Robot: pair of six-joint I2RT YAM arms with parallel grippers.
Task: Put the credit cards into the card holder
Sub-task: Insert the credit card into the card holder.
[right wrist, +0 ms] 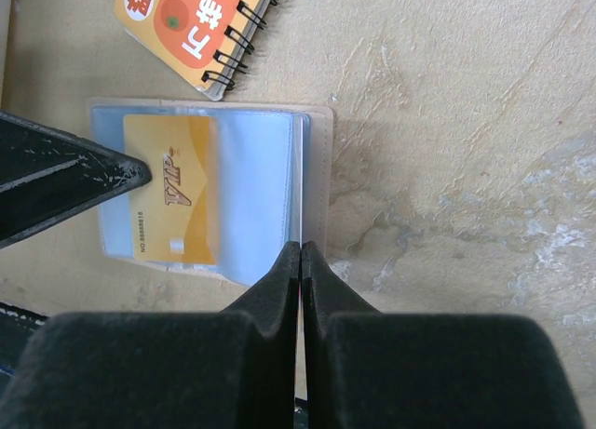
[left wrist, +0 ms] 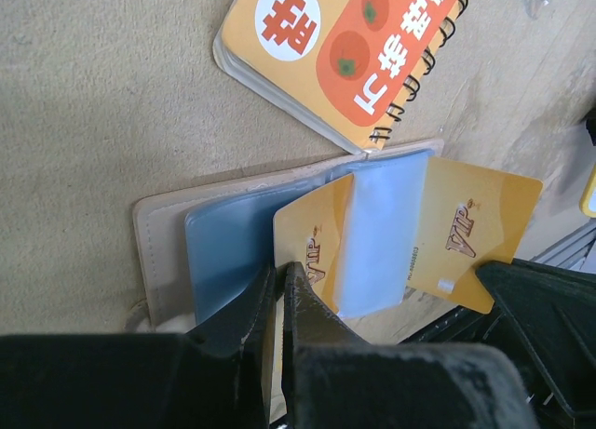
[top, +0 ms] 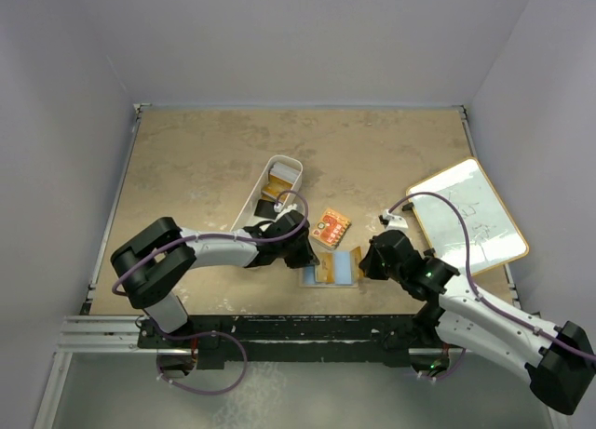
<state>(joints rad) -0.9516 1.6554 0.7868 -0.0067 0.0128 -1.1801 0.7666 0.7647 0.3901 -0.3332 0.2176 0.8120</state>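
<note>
Left fingers (left wrist: pixel 289 280) fill the bottom of their wrist view, pressed together. Their tips sit over the near edge of one gold credit card (left wrist: pixel 312 243), which lies half under a clear blue sleeve. Whether they nip the card or the sleeve cannot be told. The open card holder (left wrist: pixel 158 252) lies flat on the bench (top: pixel 186 159) between the two arms, with only its beige rim showing around the sleeves. A second gold card (left wrist: pixel 475 224) juts out past the sleeve, its inner edge hidden beneath it. Right fingers (right wrist: pixel 305 261), also pressed together, point at the holder's edge. An orange spiral notebook (left wrist: pixel 345 47), cut off by the frame, lies just beside the holder. From above, a white bin (top: pixel 282 158) holds a few flat pieces (top: pixel 279 180), orange and dark, too small to identify.
</note>
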